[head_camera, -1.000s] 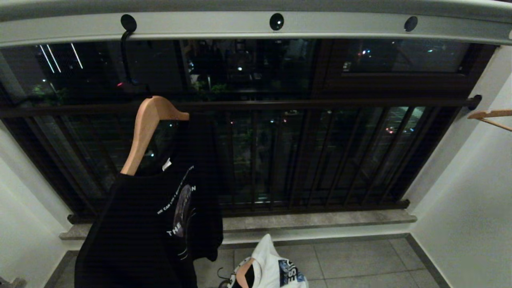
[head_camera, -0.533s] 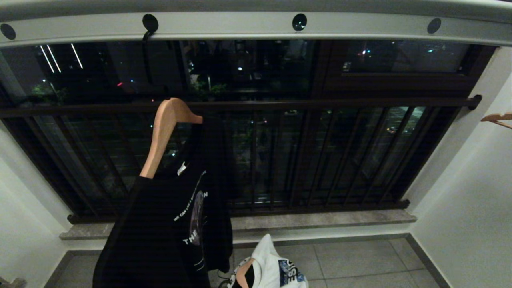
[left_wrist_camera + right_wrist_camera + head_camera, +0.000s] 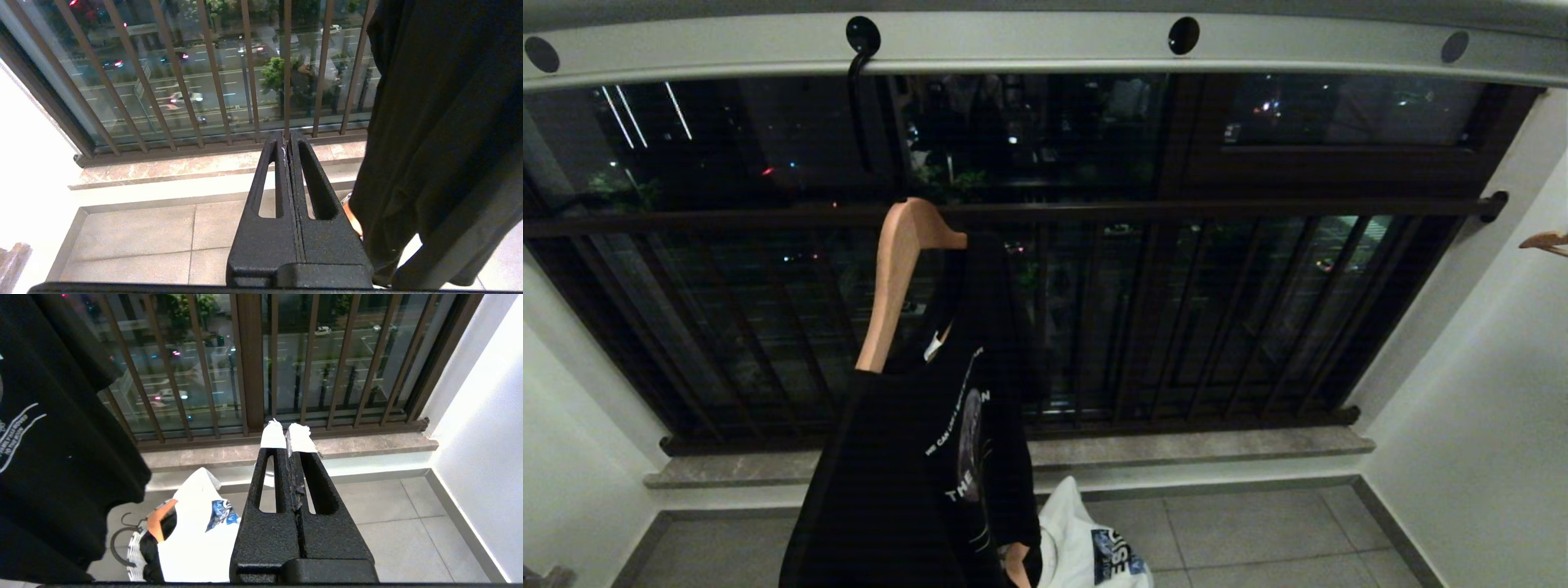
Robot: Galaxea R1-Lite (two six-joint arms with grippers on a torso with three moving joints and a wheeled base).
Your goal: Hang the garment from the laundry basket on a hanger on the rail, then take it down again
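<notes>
The pale rail (image 3: pixel 1045 45) with its round dark holes runs across the top of the head view. A wooden hanger (image 3: pixel 894 278) hangs from it by a black hook (image 3: pixel 863 37) and carries a black printed T-shirt (image 3: pixel 915 490). The laundry basket's white patterned rim (image 3: pixel 132 555) shows on the floor in the right wrist view, holding a white garment (image 3: pixel 196 539). My left gripper (image 3: pixel 287 136) is shut and empty, just left of the black shirt (image 3: pixel 441 122). My right gripper (image 3: pixel 288 433), with white-taped tips, is shut and empty above the floor. Neither arm is in the head view.
A dark window grille (image 3: pixel 1176 327) stands behind the rail over a stone sill (image 3: pixel 1176 445). White walls (image 3: pixel 1486 408) close in both sides. Another wooden hanger (image 3: pixel 1543 241) pokes in at the right edge. Grey floor tiles (image 3: pixel 1258 531) lie right of the basket.
The rail has shifted, so its holes and the hanging black shirt now sit further right. The shirt now covers part of the white garment below. Both grippers stay shut.
</notes>
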